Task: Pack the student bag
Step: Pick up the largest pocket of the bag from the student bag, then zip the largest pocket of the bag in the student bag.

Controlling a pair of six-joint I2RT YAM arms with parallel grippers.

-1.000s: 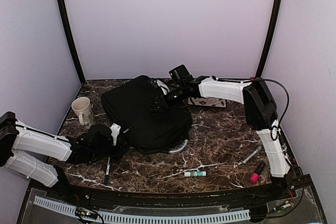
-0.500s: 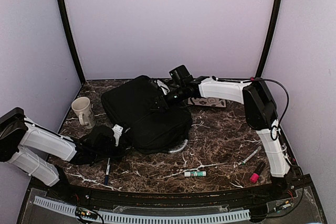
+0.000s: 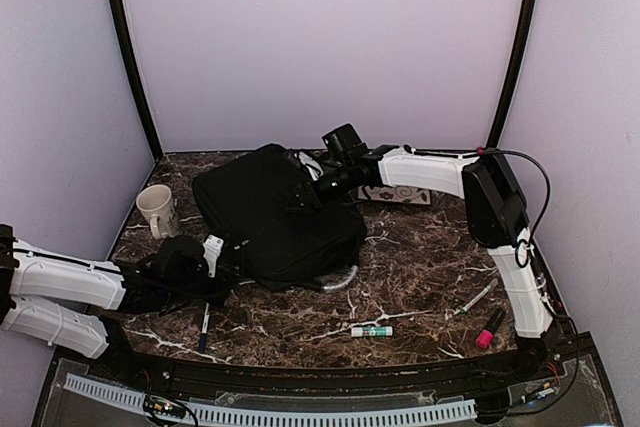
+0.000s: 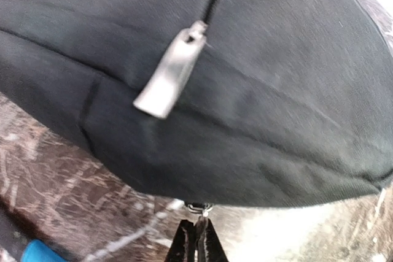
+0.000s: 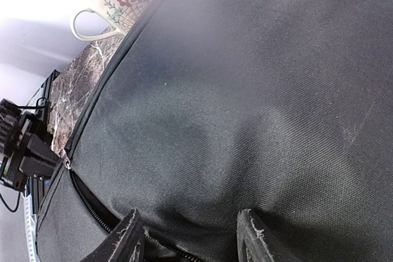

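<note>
Early in the job, by the look of it. On the marble table (image 3: 420, 267), far of centre and a little left: the bag (image 3: 270, 222), lying flat, dark and bulky. Around it, not packed: a mug (image 3: 155, 209) at the left, a pen (image 3: 204, 325) near-left, a glue stick (image 3: 372, 331) near the middle, a thin clear stick (image 3: 478, 297) and a pink marker (image 3: 490, 328) at the near right, a patterned card (image 3: 395, 194) far right of the bag. Judged to be at the opening stage, with the zip (image 5: 92, 204) partly parted in the right wrist view and no sign of anything put inside.

At the bag's near-left corner: the left gripper (image 4: 196, 240), pinched fully together, with a small metal ring (image 4: 198, 208) right at its tips. Probably clamped on that ring, though not certain. Just above, lying loose on the cloth: a silver pull (image 4: 172, 69).

On the bag's far side: the right gripper (image 5: 190, 231), fingers apart with cloth filling the gap. Clamped on a fold or merely pressing down: cannot tell.

Left to do: open the bag wide, then load the loose things.

Hidden or unclear:
- the bag's inside
- most of a silvery curved thing (image 3: 340, 280) poking from under its near-right edge
- the left tips in the top view, lost against black cloth
- a blue scrap (image 4: 37, 253) cut off at the left wrist view's corner, perhaps the pen
</note>
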